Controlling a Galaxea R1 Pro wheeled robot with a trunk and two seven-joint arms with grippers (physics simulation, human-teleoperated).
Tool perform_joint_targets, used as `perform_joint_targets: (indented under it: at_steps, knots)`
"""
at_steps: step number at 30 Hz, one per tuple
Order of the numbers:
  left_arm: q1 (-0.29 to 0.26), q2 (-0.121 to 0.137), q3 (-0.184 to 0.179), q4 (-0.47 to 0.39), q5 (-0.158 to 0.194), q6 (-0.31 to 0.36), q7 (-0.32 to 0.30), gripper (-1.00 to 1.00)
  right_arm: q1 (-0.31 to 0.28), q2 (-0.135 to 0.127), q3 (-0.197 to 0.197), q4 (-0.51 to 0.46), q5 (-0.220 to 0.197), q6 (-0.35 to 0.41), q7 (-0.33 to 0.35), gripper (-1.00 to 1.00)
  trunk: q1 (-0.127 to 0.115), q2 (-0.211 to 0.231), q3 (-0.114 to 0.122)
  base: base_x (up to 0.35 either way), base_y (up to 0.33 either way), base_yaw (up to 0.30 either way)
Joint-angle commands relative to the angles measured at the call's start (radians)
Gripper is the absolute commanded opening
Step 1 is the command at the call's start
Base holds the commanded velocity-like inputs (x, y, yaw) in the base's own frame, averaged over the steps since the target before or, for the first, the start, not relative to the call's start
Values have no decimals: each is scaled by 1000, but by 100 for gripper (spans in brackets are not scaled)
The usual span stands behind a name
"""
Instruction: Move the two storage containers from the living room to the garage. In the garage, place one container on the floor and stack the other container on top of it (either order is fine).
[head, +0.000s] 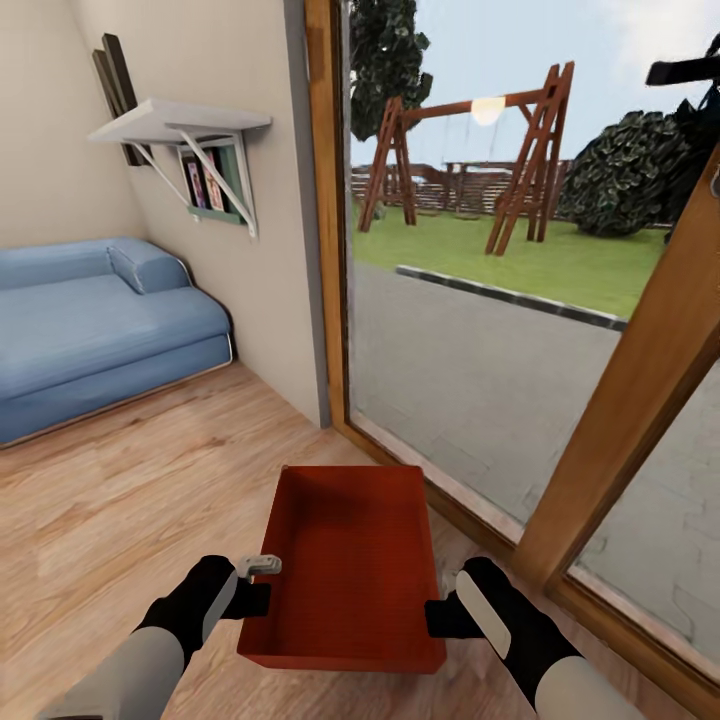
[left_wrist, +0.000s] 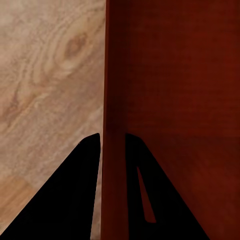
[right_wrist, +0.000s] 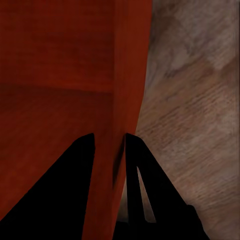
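light wood-plank floor (head: 130, 490), blue sofa (head: 90, 335) far left, glass door (head: 480, 330) right; left pincer (left_wrist: 112, 137) and right pincer (right_wrist: 109, 136) each grasping a storage container (head: 350, 560) wall.

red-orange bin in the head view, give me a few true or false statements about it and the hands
1. The red-orange rectangular lidless bin is gripped on both side walls, by the left hand and right hand. True.
2. The bin holds books. False: it is empty.
3. It sits over dark concrete. False: light wood-plank floor lies below.
4. A blue sofa stands by the beige wall. True.
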Motion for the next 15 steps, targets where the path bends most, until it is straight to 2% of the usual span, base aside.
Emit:
perform_joint_targets:
  at_steps: [1,15]
  knots:
    - [-1,-1,4,-3,-12,5,-1,-100,0,-2,5,0,38,11,-13,-100,-4,7,4,0,0,0]
    - [-1,-1,4,-3,-12,5,-1,-100,0,-2,5,0,38,12,-13,-100,-58,105,69,0,0,0]
